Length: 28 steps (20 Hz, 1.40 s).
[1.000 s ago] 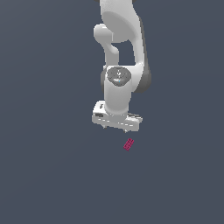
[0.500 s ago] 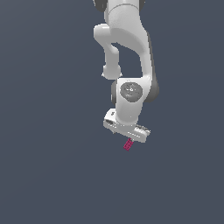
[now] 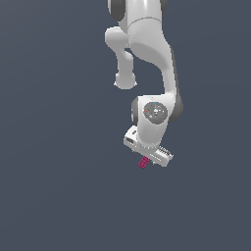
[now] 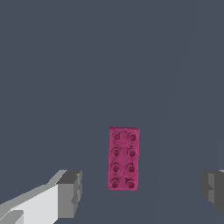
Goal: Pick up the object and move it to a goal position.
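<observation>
Gripper above the small magenta block

The gripper stands wide open and holds nothing; its two grey fingers are on either side of the magenta-red studded block, well apart from it. In the exterior view the block lies on the grey desk, at about 7 o'clock from the white gripper.

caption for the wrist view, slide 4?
Wrist view: open tool poised over the magenta studded block, which lies between its fingers on the gray floor, not yet grasped.
</observation>
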### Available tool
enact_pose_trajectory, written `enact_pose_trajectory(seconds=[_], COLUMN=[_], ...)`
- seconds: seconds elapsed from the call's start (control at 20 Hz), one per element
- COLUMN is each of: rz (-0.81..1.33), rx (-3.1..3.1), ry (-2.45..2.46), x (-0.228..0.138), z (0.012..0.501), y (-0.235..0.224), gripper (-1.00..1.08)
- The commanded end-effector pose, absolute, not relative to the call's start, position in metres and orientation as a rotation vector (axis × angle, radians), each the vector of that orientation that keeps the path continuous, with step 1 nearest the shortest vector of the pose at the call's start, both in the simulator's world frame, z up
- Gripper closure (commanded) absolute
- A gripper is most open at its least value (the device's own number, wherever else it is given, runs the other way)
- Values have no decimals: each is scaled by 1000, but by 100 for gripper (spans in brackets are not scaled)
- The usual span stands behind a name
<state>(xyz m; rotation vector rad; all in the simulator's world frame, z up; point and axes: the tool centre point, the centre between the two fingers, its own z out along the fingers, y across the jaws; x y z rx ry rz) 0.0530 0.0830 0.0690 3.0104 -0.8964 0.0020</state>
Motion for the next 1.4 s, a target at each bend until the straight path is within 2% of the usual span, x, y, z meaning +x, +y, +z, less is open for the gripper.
enact_pose_trajectory(seconds=[0.0,0.45,0.9,1.2,1.25,1.35], rz=[1,-1,0,0,0,0], rx=[3001,2997,2995,2995,2995,2995], ry=[-928,-943,-948,-949,-949,-949], x=[54,54,53,54,54,54], z=[65,59,19,12,12,12], y=[87,89,89,89,89,89], gripper=[-92,-92,-92,-92,108,108])
